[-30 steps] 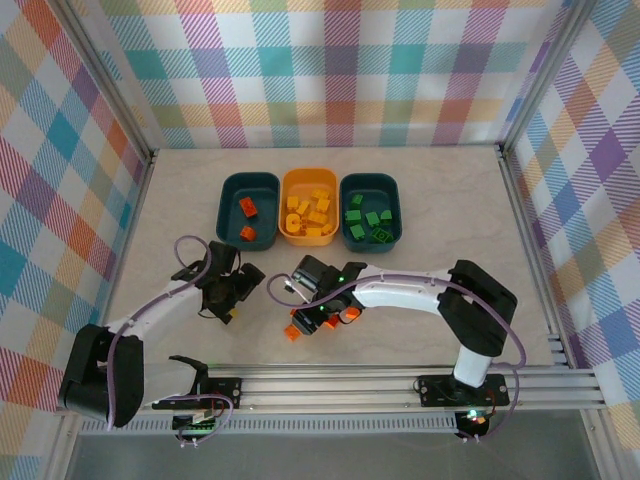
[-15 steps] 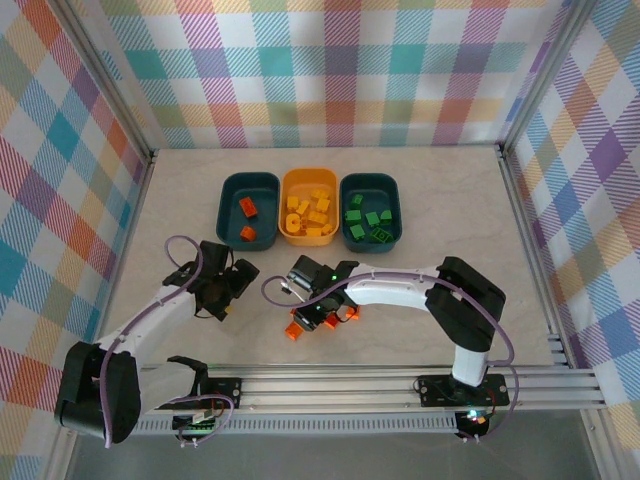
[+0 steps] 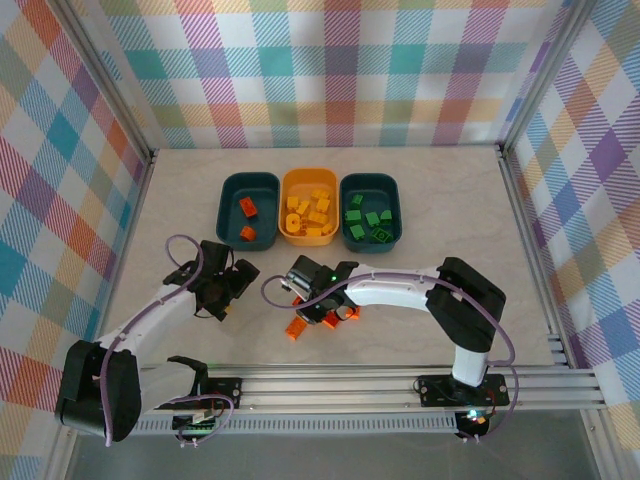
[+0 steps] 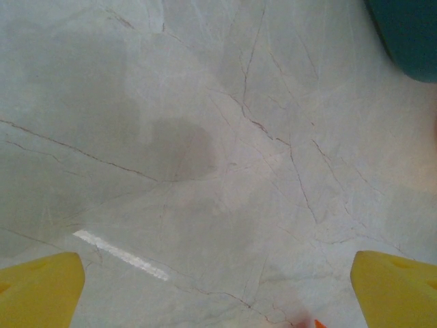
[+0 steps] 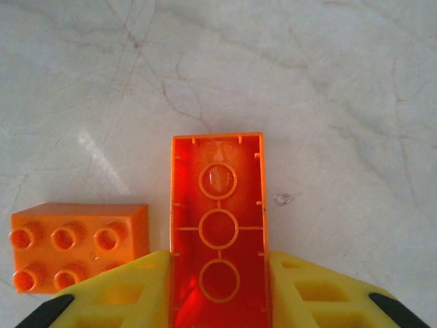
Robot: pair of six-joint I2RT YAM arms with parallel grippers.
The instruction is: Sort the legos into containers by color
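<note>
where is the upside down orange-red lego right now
The upside-down lego is clamped in the right end effector, hollow side toward the wrist camera, with a studs-up orange brick beside it.

Top camera looks down from above the near edge over the whole counter [image 3: 450,200]; both wrist cameras face that same surface from very close

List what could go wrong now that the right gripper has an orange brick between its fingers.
1. The right gripper pinches only the near end of the held brick; the long free end could pivot or slip when lifted.
2. A second orange brick lies close beside one finger and may get nudged.
3. The left gripper, open, hovers near the route to the teal tub with orange bricks, so the arms could clash.
</note>
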